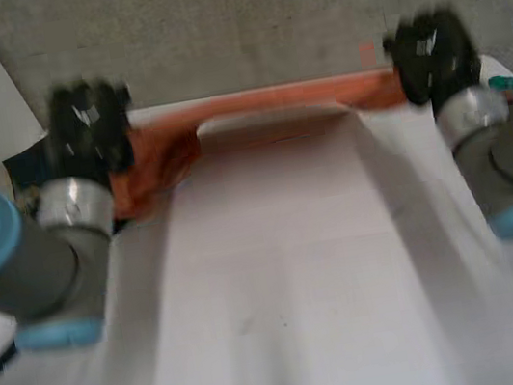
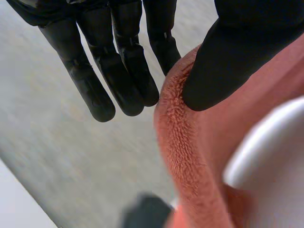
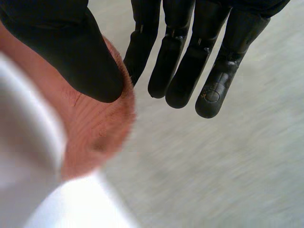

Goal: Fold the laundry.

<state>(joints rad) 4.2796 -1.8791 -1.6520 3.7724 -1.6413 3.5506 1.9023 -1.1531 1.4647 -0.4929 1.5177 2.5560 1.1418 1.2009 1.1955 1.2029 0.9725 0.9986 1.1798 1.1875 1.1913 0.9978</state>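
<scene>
Orange towel point(image 1: 272, 102) is pulled out in a long strip along the far edge of the white bench point(image 1: 289, 275). The left hand point(image 1: 88, 126) has it at the bench's far-left corner, where it bunches up a bit, and the right hand point(image 1: 430, 53) at the far-right corner. Same deal on both: fingers point(image 2: 118, 76) straight and side by side, thumb pinching the towel's edge against the nearest one.

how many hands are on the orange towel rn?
2. Left hand holds the orange towel at its left end, right hand at its right end; each thumb presses on the cloth.
</scene>
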